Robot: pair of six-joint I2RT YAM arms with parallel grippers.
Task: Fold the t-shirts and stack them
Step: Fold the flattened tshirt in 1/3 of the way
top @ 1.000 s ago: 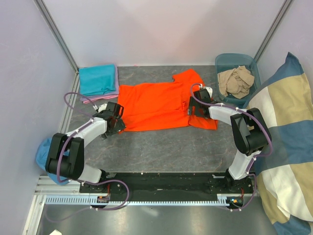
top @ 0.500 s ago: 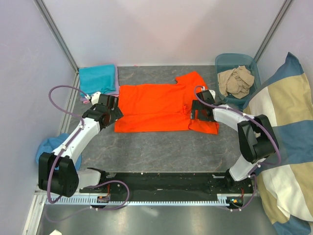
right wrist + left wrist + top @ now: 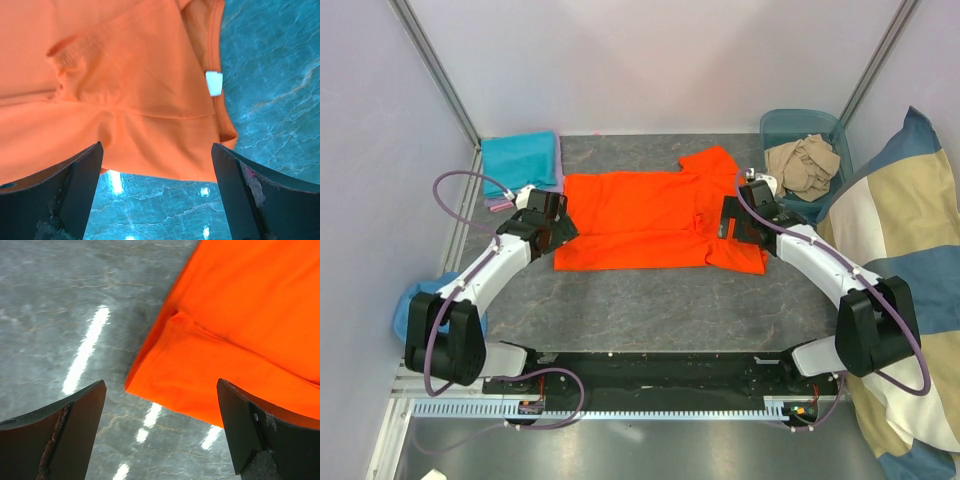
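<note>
The orange t-shirt lies spread on the grey table, one sleeve pointing to the back right. My left gripper is open and empty above the shirt's left edge; the left wrist view shows the shirt's corner between the jaws. My right gripper is open and empty above the shirt's right edge; the right wrist view shows the neck end with its white label. A folded teal t-shirt lies on a pink-lilac one at the back left. Beige t-shirts lie in the bin.
A clear teal bin stands at the back right. A big blue-and-beige cushion-like fabric fills the right side. A blue cloth bundle sits by the left arm's base. Walls close the back and left.
The left gripper moved back along the shirt's left edge. The right gripper moved right and slightly back, its arm stretched out. The shirt's near edge now lies straighter.
</note>
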